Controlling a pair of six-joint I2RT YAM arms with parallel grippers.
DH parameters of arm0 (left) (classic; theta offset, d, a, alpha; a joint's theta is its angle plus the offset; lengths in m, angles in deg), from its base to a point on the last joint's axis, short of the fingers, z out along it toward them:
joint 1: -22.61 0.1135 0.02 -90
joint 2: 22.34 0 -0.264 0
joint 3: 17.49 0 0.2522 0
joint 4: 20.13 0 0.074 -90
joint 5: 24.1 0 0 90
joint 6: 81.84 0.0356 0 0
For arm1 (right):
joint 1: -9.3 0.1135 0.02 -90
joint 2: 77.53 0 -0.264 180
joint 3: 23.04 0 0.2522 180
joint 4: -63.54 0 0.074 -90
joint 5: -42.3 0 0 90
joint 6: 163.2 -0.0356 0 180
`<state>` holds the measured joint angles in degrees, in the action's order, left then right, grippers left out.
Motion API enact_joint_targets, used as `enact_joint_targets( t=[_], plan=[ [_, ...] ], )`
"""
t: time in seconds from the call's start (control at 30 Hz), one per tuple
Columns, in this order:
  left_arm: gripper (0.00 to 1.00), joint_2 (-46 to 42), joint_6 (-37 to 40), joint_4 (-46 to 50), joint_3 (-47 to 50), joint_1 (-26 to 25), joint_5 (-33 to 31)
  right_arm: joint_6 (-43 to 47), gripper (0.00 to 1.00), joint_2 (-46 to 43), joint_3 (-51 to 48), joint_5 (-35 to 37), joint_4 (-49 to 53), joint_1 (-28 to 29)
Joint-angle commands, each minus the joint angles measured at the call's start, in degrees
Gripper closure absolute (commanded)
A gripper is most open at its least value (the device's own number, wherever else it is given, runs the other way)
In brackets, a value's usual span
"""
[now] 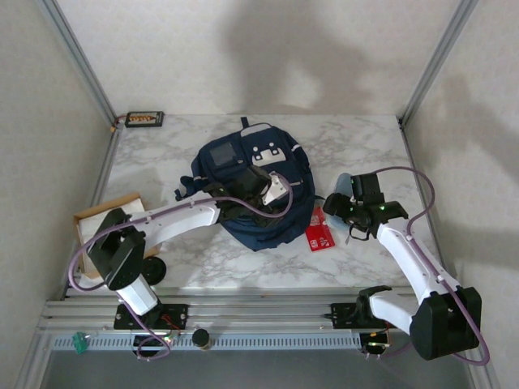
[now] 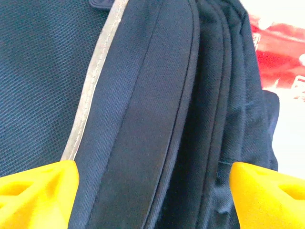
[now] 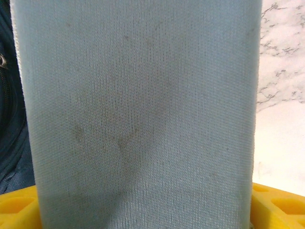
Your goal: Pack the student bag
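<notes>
step: judged as bringing case (image 3: 143, 119) to bag (image 1: 243, 154) | left fingers (image 2: 38, 191): apart, astride bag's edge seams | right fingers (image 3: 281, 205): clamped on case | next: likely hold bag mouth open, bring case over

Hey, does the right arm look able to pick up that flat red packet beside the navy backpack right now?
Probably not yet. The flat red packet lies uncovered close to the right gripper, but its jaws are shut on a pale grey-blue fabric case, so that must go first.
</notes>
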<state>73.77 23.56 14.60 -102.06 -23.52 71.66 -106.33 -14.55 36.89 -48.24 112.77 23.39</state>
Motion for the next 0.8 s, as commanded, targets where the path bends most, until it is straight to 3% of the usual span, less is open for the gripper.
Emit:
enact_joint_targets(
  t=[0.0, 0.13, 0.47, 0.77],
  plan=[
    [0.19, 2.89, 4.05, 5.31, -4.87, 0.84, 0.90, 1.22, 0.18, -0.08, 1.00, -1.74, 0.49, -0.53],
    [0.19, 3.97, 5.32, 6.98, -5.76, 0.78, 4.05, 1.38, 0.17, 0.17, 0.85, -2.09, 0.33, -0.71],
    [0.35, 5.53, 4.97, 11.48, -8.43, -0.14, 10.85, 1.66, 0.17, 1.53, 1.02, -3.58, -1.09, -0.99],
    [0.54, 7.22, 6.29, 13.27, -9.19, -0.37, 9.08, 1.72, 0.17, 2.10, 0.59, -4.76, -2.39, -1.08]
  ],
)
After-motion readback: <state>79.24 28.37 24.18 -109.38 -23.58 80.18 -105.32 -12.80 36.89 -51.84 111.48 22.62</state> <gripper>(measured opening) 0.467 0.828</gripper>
